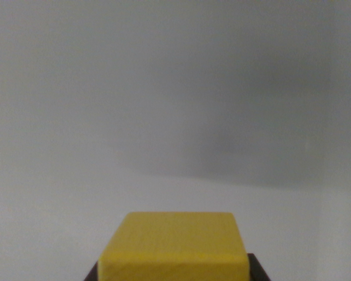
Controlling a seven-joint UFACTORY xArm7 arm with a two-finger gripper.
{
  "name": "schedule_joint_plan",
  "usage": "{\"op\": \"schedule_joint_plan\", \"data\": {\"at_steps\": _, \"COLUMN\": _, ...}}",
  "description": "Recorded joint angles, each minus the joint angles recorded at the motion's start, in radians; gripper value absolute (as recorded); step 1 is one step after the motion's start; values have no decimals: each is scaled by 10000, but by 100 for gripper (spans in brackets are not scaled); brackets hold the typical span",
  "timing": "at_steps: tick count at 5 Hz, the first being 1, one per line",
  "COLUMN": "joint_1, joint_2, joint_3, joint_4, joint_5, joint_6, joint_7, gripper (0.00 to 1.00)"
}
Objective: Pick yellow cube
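Yellow cube framed at wrist view's bottom edge.
Solid yellow cube [174,246] is flanked by dark claw parts; claw closed on it. Grasp step judged done; cube held & lifted.

A plain, pale grey-white surface [105,105] fills almost the whole wrist view, smooth and without pattern, seams or marks. Whether it is a tabletop, a floor or a wall cannot be told. A broad, soft-edged grey shadow [245,140] spreads across the upper middle and the wrist view's right, darkest just right of centre, with a slanting lower border that fades into brighter ground below. The lower strip and the wrist view's left are lighter and evenly lit. The light is diffuse, with no glare or bright spots. The picture is slightly blurred throughout.
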Motion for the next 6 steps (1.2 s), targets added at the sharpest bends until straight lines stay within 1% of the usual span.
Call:
{"op": "schedule_joint_plan", "data": {"at_steps": 1, "joint_1": 10, "joint_2": -182, "joint_3": -9, "joint_4": 266, "joint_5": -61, "joint_6": 441, "joint_7": 55, "gripper": 100}}
{"op": "schedule_joint_plan", "data": {"at_steps": 2, "joint_1": 10, "joint_2": -182, "joint_3": -9, "joint_4": 266, "joint_5": -61, "joint_6": 441, "joint_7": 55, "gripper": 100}}
{"op": "schedule_joint_plan", "data": {"at_steps": 3, "joint_1": 21, "joint_2": -362, "joint_3": -17, "joint_4": 529, "joint_5": -121, "joint_6": 879, "joint_7": 110, "gripper": 100}}
{"op": "schedule_joint_plan", "data": {"at_steps": 4, "joint_1": 21, "joint_2": -362, "joint_3": -17, "joint_4": 529, "joint_5": -121, "joint_6": 879, "joint_7": 110, "gripper": 100}}
{"op": "schedule_joint_plan", "data": {"at_steps": 5, "joint_1": 32, "joint_2": -559, "joint_3": -27, "joint_4": 817, "joint_5": -187, "joint_6": 1357, "joint_7": 169, "gripper": 100}}
{"op": "schedule_joint_plan", "data": {"at_steps": 6, "joint_1": 32, "joint_2": -559, "joint_3": -27, "joint_4": 817, "joint_5": -187, "joint_6": 1357, "joint_7": 169, "gripper": 100}}
